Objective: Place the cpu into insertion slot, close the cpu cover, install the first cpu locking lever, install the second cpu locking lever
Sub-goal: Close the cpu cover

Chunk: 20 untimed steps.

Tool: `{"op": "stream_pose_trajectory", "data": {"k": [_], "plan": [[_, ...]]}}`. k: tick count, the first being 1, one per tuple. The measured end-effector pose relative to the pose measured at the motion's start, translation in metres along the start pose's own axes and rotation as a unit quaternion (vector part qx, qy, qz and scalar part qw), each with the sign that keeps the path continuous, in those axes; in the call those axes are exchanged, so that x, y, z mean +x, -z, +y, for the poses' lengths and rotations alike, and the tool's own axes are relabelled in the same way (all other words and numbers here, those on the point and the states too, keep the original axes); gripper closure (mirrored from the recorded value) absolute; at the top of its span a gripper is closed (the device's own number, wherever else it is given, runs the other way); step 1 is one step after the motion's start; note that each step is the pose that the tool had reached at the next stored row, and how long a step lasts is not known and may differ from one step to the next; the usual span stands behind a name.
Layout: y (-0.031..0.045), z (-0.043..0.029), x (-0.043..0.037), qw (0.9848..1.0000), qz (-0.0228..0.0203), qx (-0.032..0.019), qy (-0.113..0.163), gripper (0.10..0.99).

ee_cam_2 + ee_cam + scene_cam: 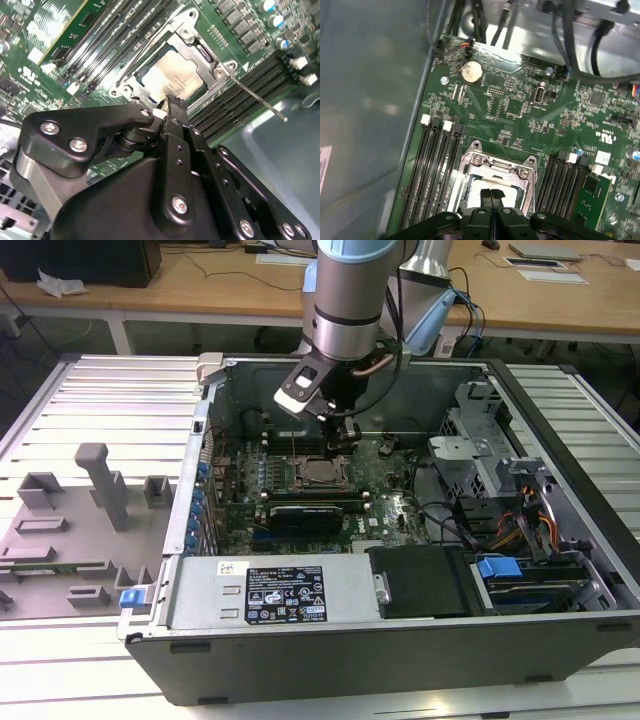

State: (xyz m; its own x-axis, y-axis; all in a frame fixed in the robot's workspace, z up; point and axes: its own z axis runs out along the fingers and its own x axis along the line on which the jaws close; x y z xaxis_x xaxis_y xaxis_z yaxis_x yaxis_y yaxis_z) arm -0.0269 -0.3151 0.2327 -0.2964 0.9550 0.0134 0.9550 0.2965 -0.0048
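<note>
Nearest the lens, in both wrist views, is my hand [176,101]; its black fingers [486,196] are pressed together with nothing between them; it hovers just above one edge of the insertion slot [220,67], and I cannot tell whether it touches.

Survey from the exterior view's left:
- a grey fixture tray [70,530] lies on the slatted worktop [110,380];
- beside it stands the open computer case [400,660];
- at mid-board, under my hand, is the socket;
- at the exterior view's right sits the drive cage [480,430] with its cables.

Finding: the cpu [175,70] is seated in the slot; its pale top shows through the window of the cpu cover [190,46], which lies flat over it; I judge those two steps complete. One locking lever [260,97] sticks out from the socket corner across the memory slots [240,102], apparently unlatched; a second thin rod [152,49] runs along the opposite side; whether it is hooked I cannot tell.

Recommendation: bear on the free lever near its end with closed fingertips; press down, then sideways, until it tucks under its hook; stay off the chip's top and the memory slot clips; a slip could scrape the board.
</note>
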Motion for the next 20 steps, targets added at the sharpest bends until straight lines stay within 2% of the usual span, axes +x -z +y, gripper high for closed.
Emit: {"op": "stream_pose_trajectory", "data": {"k": [2, 4, 10, 11, 12, 14, 15, 19, 20], "plan": [[-0.0001, 0.0, 0.0, 0.9994, -0.002, 0.001, 0.033, 0.98], [-0.0001, 0.0, 0.0, 0.9987, -0.0031, 0.0016, 0.05, 0.98], [-0.0003, 0.0, 0.0, 0.9931, -0.0066, 0.0034, 0.117, 0.98], [-0.0004, 0.0, 0.0, 0.991, -0.0075, 0.0038, 0.133, 0.98], [-0.0005, 0.0, 0.0, 0.9898, -0.008, 0.0041, 0.142, 0.98], [-0.0006, 0.0, 0.0, 0.986, -0.0095, 0.0049, 0.166, 0.98], [-0.0007, 0.0, 0.0, 0.9847, -0.01, 0.0051, 0.174, 0.98], [-0.0009, 0.0, 0.0, 0.9771, -0.0133, 0.0069, 0.212, 0.98], [-0.0009, 0.0, 0.0, 0.9747, -0.0143, 0.0074, 0.223, 0.98]]}}
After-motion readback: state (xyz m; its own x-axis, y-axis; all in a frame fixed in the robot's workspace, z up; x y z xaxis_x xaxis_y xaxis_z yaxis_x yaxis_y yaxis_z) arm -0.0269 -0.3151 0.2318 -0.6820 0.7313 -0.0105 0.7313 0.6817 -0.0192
